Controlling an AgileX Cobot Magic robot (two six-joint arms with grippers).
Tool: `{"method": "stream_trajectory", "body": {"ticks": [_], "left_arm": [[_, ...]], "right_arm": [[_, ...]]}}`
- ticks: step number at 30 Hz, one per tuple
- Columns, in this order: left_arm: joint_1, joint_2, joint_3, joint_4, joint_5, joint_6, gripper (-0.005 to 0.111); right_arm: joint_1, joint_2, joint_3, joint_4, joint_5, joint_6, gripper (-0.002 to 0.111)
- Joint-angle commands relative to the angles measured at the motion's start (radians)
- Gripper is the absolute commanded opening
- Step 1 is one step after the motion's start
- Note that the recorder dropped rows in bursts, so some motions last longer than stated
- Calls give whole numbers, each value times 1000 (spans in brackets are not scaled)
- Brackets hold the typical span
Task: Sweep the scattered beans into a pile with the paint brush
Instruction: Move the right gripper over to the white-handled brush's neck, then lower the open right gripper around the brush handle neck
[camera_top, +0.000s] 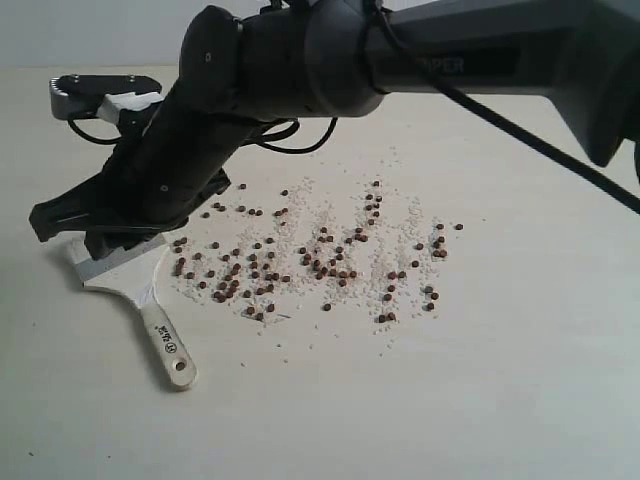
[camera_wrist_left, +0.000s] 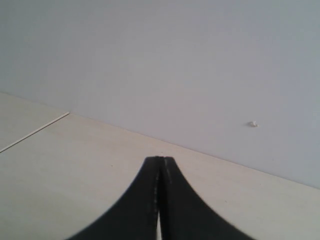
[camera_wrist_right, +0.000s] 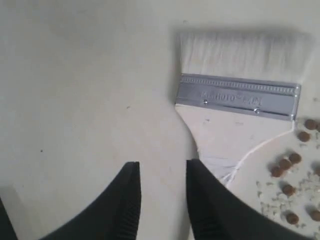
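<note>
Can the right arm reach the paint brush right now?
Probably yes. The right gripper hovers right beside the paint brush with its jaws apart, and nothing lies between them. It looks like it only needs a small shift to get onto it.

The wide flat white-handled paint brush (camera_top: 160, 325) is laid flat on the pale table (camera_top: 520, 400), just left of the scattered small round brown beans (camera_top: 300, 260); its handle is pointed frontward, its bristles backward.
</note>
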Motion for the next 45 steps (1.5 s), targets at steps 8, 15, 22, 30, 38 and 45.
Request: {"method": "stream_trajectory", "body": {"ticks": [8, 15, 22, 30, 38, 45], "left_arm": [[-5, -6, 3, -5, 6, -2, 0], [-5, -6, 3, -5, 6, -2, 0], [-5, -6, 3, -5, 6, -2, 0], [-5, -6, 3, -5, 6, -2, 0], [-5, -6, 3, -5, 6, -2, 0], [-5, -6, 3, -5, 6, -2, 0]], "right_arm": [[45, -4, -94, -382, 214, 225, 45], [99, 18, -161, -553, 293, 344, 45], [101, 105, -211, -536, 326, 357, 50], [109, 190, -323, -512, 359, 359, 51], [129, 257, -379, -563, 379, 400, 51], [129, 276, -384, -573, 374, 416, 53]]}}
